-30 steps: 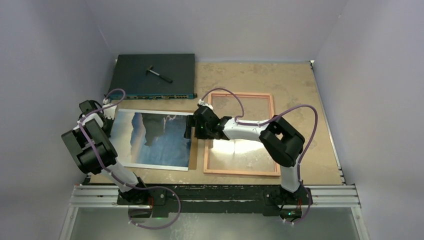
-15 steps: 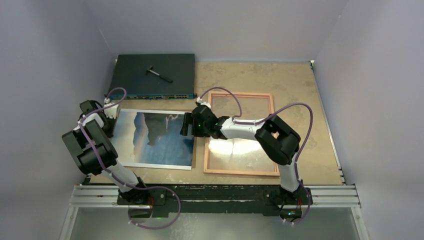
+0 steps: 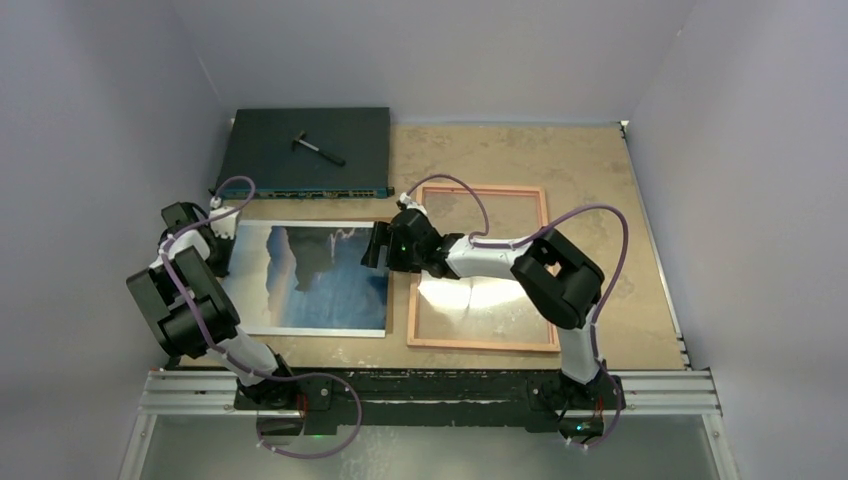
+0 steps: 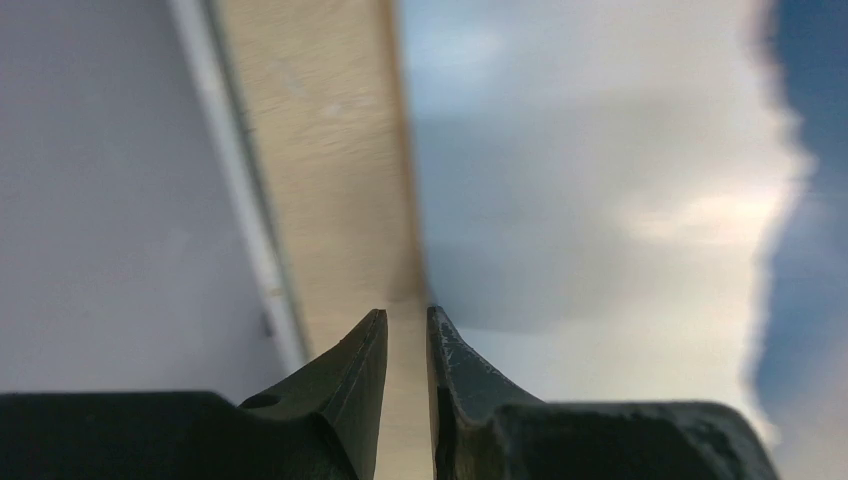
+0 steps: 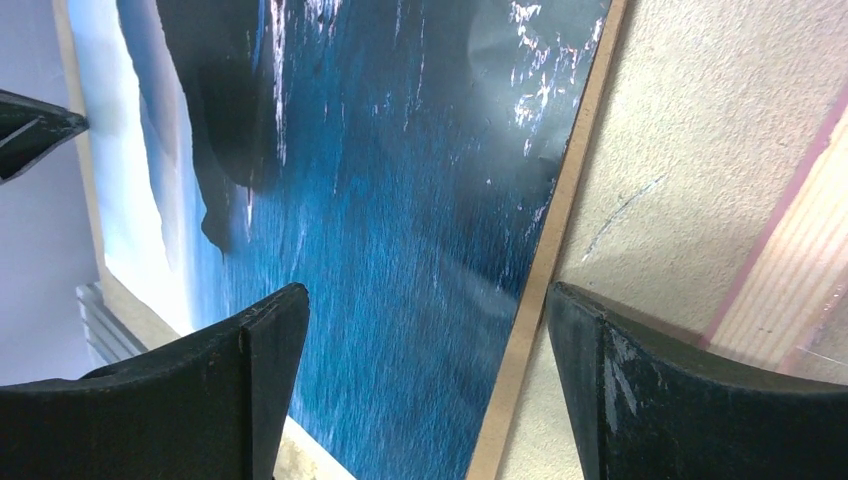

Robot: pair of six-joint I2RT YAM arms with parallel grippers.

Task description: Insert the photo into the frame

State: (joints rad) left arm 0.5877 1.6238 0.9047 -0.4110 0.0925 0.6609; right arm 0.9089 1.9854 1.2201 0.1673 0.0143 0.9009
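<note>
The photo (image 3: pixel 305 275), dark blue with a pale left side, lies picture-up on a brown backing board (image 3: pixel 390 300) left of centre. The frame (image 3: pixel 547 270), a narrow pink border around a clear pane, lies flat to its right. My left gripper (image 3: pixel 216 246) is at the photo's left edge. In the left wrist view its jaws (image 4: pixel 407 315) stand a narrow slit apart with nothing between them, and the photo (image 4: pixel 600 180) begins at the right fingertip. My right gripper (image 5: pixel 428 290) is wide open, straddling the photo's (image 5: pixel 400 200) right edge and the board's rim (image 5: pixel 545 270).
A dark flat electronics box (image 3: pixel 305 150) with a small black tool (image 3: pixel 318 148) on top sits at the back left. Grey walls close in the tan table (image 3: pixel 590 160) on three sides. The frame's border (image 5: pixel 790 270) runs just right of my right finger.
The photo has slid a little to the right on the board, with my left gripper following its left edge. My right gripper has shifted slightly left and back over the photo's right edge.
</note>
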